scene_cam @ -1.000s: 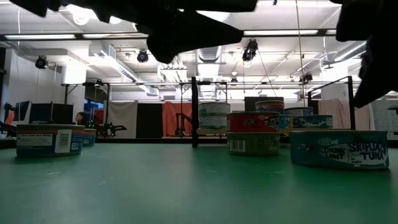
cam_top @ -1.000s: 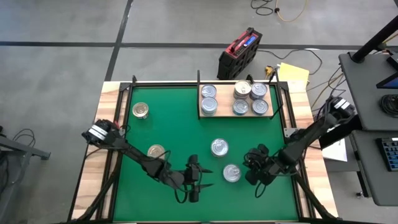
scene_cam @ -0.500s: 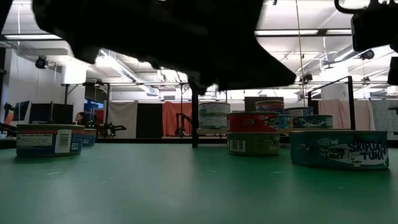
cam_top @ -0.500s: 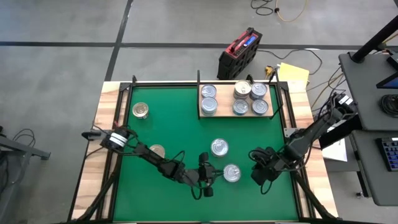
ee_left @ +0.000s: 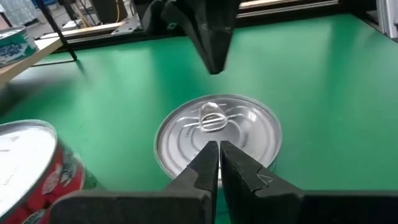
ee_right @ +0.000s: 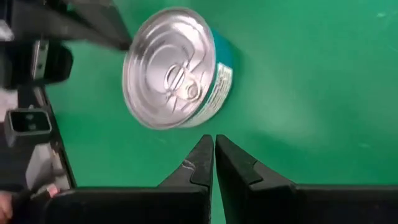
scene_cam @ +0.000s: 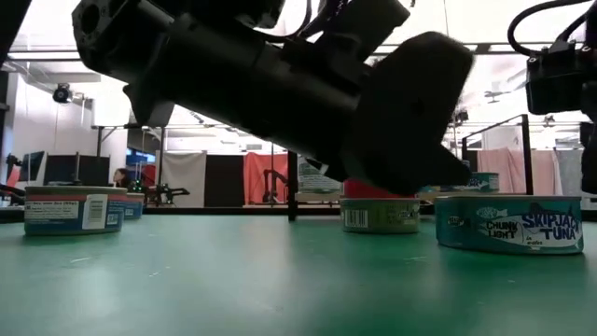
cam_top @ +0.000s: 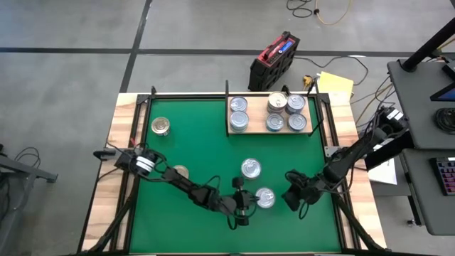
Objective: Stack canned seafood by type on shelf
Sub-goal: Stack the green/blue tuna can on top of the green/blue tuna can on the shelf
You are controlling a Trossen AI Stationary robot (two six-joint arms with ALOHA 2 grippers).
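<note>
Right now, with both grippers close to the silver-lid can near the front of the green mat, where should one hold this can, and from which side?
Probably from straight above, with the fingers across its short round side wall. The can stands upright, lid up, clear of the other loose can. The left gripper and right gripper flank it, both shut, so either must open first.

**Tuna label reads clear at table level**

On the low view, the nearest blue can (scene_cam: 509, 224) shows "CHUNK LIGHT" and "SKIPJACK TUNA" across its side. Other cans carry print too small to read, and the can tops seen elsewhere are bare metal.
</note>
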